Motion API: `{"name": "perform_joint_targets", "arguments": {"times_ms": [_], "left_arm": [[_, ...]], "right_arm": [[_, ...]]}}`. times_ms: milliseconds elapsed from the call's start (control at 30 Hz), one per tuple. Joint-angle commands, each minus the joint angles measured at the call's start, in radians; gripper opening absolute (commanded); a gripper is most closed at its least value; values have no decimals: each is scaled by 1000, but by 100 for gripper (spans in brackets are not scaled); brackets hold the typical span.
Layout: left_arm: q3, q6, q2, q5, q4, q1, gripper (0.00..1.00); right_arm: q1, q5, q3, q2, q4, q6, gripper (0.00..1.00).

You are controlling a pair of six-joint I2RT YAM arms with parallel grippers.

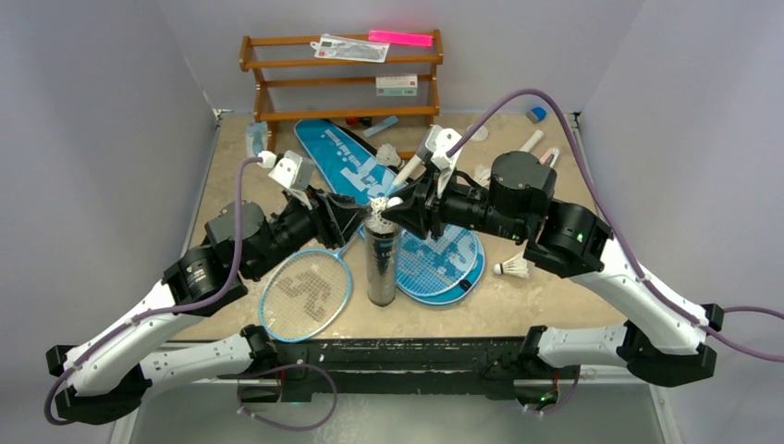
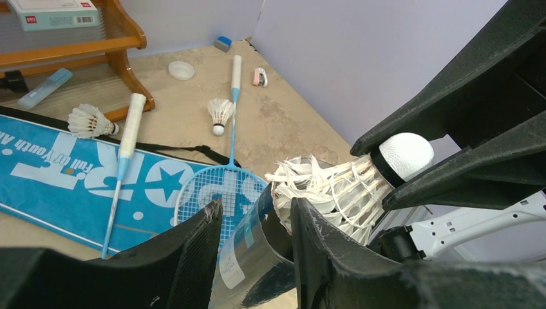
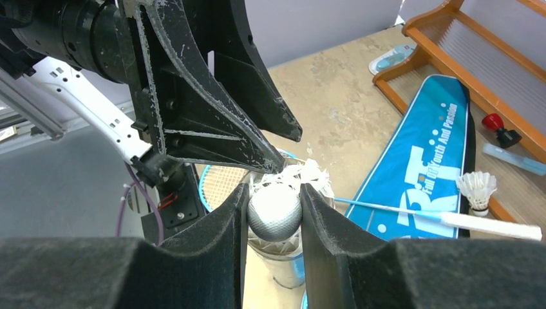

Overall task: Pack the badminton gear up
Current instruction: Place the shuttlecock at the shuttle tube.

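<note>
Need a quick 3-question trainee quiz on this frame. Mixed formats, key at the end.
1. True or false: the shuttlecock tube lies on its side.
2. Short answer: which part of the shuttlecock sits between the fingers of the right end effector?
3. Fill in: the left end effector clamps the shuttlecock ____ just below its open mouth.

Key
1. False. It stands upright.
2. The cork. The feathers point down into the tube mouth.
3. tube
</note>
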State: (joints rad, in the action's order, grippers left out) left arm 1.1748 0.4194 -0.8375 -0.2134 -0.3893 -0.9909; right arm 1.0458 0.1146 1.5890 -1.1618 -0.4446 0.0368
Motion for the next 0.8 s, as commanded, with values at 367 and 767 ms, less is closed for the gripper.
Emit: {"name": "perform_joint_targets", "arguments": {"times_ms": [367,767], "left_arm": [[-12,-19,-23,2,-91,-5,41],[-8,-16,-15,-4,-91,-5,42]], "right_arm": [[3,38,130,-76,-160,35,31],[3,44,143,-75,-197,37,31]]}}
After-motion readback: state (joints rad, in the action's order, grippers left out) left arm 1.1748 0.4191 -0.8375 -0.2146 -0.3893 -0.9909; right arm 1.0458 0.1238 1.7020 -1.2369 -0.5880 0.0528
